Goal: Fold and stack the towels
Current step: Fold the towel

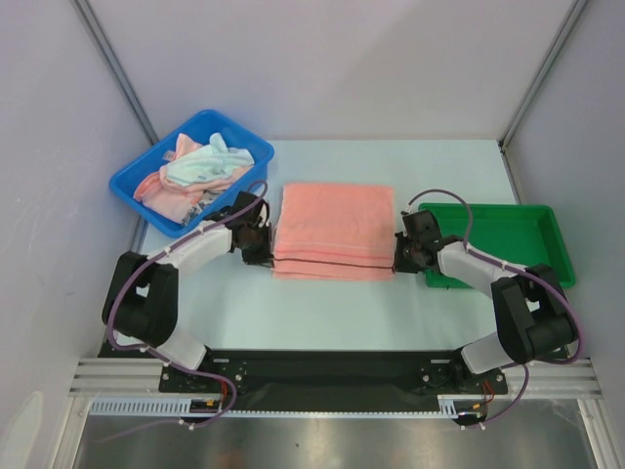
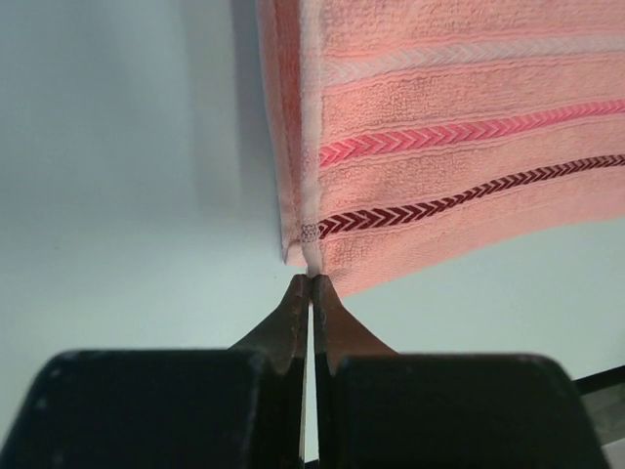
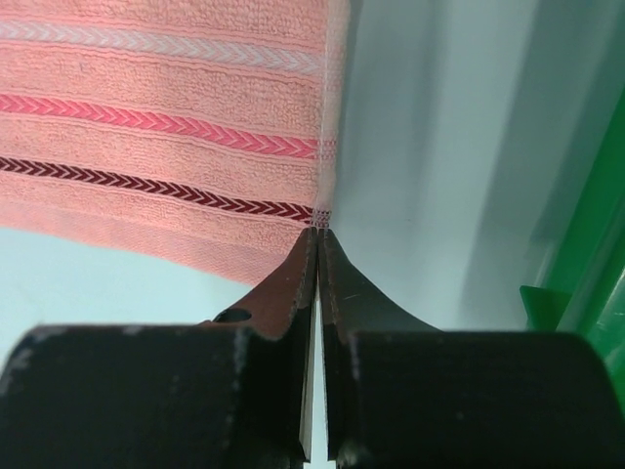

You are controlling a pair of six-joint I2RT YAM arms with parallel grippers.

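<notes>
A salmon-pink towel (image 1: 335,231) with chevron stripes lies in the middle of the table. My left gripper (image 1: 266,256) is shut on its near left corner (image 2: 311,256), the hem pinched between the fingertips. At the opposite side my right gripper (image 1: 398,256) is shut on the near right corner (image 3: 320,217). Both wrist views show the pink towel (image 2: 459,147) and its striped band (image 3: 156,127) running away from the jaws. More towels (image 1: 195,171), pink and pale mint, sit crumpled in the blue bin.
The blue bin (image 1: 132,181) stands at the back left, close to the left arm. A green tray (image 1: 508,234) lies at the right, under the right arm's wrist; its rim (image 3: 576,283) shows in the right wrist view.
</notes>
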